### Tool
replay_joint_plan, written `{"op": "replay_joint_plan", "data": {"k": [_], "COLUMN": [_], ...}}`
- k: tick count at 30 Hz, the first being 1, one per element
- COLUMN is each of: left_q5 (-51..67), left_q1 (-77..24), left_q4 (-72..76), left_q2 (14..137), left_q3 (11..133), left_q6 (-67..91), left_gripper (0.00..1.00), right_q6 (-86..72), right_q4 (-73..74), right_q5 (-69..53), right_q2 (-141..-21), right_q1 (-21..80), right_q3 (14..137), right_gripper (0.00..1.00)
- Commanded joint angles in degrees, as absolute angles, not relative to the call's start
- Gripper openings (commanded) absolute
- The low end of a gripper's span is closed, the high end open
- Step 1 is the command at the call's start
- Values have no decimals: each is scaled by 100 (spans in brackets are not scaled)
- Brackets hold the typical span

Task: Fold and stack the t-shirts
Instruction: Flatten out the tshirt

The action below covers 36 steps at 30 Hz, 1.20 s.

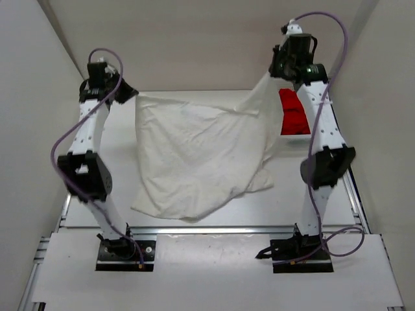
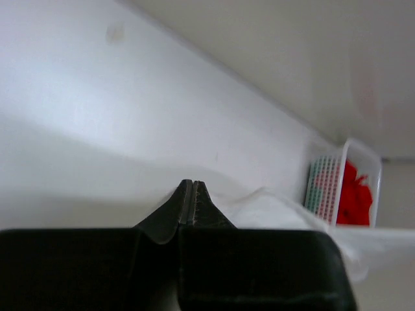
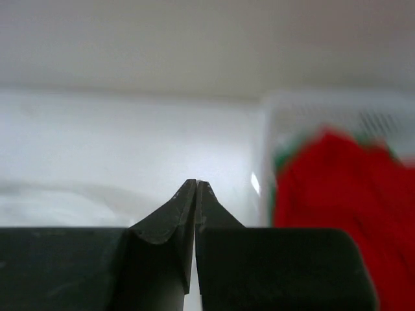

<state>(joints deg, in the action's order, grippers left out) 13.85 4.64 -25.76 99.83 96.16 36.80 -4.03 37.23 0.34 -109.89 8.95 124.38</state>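
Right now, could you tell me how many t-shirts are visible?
2 sure: the white t-shirt hangs between the left gripper and right gripper; the red t-shirt lies in the basket. A green sliver there may be a third.

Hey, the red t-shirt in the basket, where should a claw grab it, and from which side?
Probably pinch a raised fold at the top of the red t-shirt, coming down from above. It lies bunched in the basket, whose mesh walls close off the sides, and only its top is open.
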Motion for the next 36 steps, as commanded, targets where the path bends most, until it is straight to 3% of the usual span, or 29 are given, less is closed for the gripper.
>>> {"op": "replay_joint_plan", "data": {"k": [1, 4, 7, 9, 15, 18, 22, 27, 29, 33, 36], "left_q5": [1213, 1606, 1915, 1820, 1872, 1706, 1381, -610, -895, -731, 118], "left_q1": [395, 728, 1080, 1212, 1687, 1775, 1714, 986, 792, 993, 1369], "left_q4": [-3382, -3131, -2236, -2013, -2091, -2110, -1934, -1723, -1574, -1529, -1442], "left_q2": [11335, 11497, 10908, 10540, 10135, 9740, 8940, 7027, 6490, 5750, 5529], "left_q3": [12898, 13869, 13133, 12850, 12947, 12352, 10702, 7978, 6850, 4787, 3746], "left_q6": [3691, 4234, 4552, 4518, 4509, 4316, 3913, 3104, 2892, 2848, 3014], "left_gripper": [0, 0, 0, 0, 0, 0, 0, 0, 0, 0, 0], "right_q6": [-1858, -2460, -2557, -2541, -1970, -1715, -1240, -1143, -1326, -2038, -2583], "right_q4": [2846, 1489, 1188, 872, 1713, 2231, 2164, 1767, 1845, 2038, 2485], "right_q5": [-1604, -1829, -1915, -1969, -1855, -1697, -1056, -441, -28, -341, -868], "right_q2": [-12234, -11620, -11453, -10919, -10504, -10083, -8645, -6798, -6242, -5283, -4914], "right_q1": [450, 62, -210, -325, -176, -211, 130, 701, 1018, 1344, 1143], "right_q3": [15163, 14275, 14895, 14460, 14511, 13801, 11158, 7361, 5764, 3792, 3219], "right_gripper": [0, 0, 0, 0, 0, 0, 0, 0, 0, 0, 0]}}
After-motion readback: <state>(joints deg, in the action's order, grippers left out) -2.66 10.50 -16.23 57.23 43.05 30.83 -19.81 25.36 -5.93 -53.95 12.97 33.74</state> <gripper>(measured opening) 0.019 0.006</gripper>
